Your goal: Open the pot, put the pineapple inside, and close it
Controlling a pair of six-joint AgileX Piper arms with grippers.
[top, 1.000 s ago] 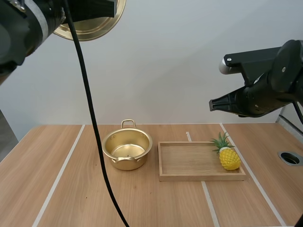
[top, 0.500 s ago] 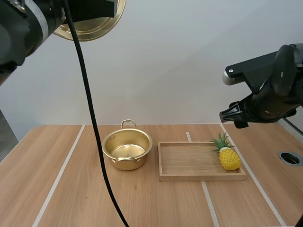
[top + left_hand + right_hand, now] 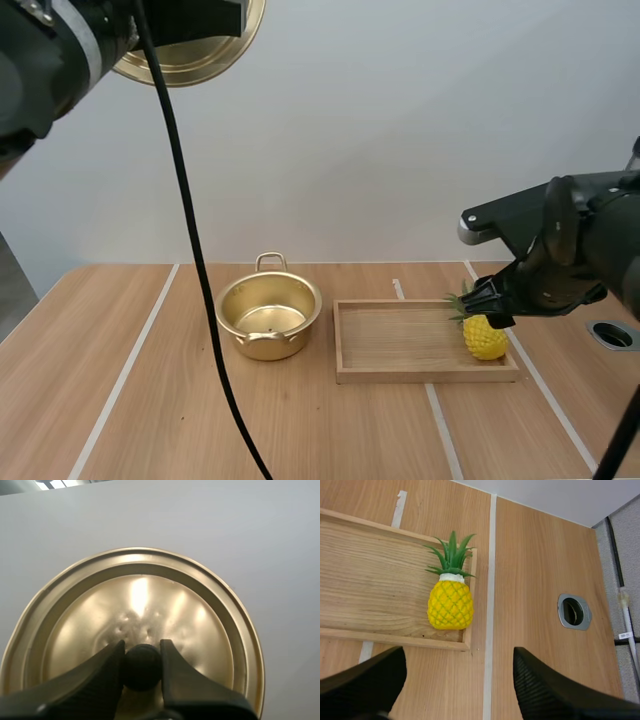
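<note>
A small yellow pineapple (image 3: 486,338) with green leaves lies at the right end of the wooden tray (image 3: 400,372). My right gripper (image 3: 457,685) hangs over it with its fingers (image 3: 547,692) standing wide apart, the pineapple (image 3: 450,603) just ahead of them. The gold pot (image 3: 268,318) stands uncovered left of the tray. High at the upper left, my left gripper (image 3: 142,662) is shut on the black knob of the gold lid (image 3: 135,625), whose rim (image 3: 190,62) shows beside the arm.
The wooden table (image 3: 130,400) carries pale tape lines. A round metal-rimmed hole (image 3: 574,612) sits in the tabletop right of the tray (image 3: 380,570); the table's right edge lies just past it.
My right arm has come down and forward from above the table to just over the pineapple, and its fingers have opened wide. The left arm and lid have stayed put.
</note>
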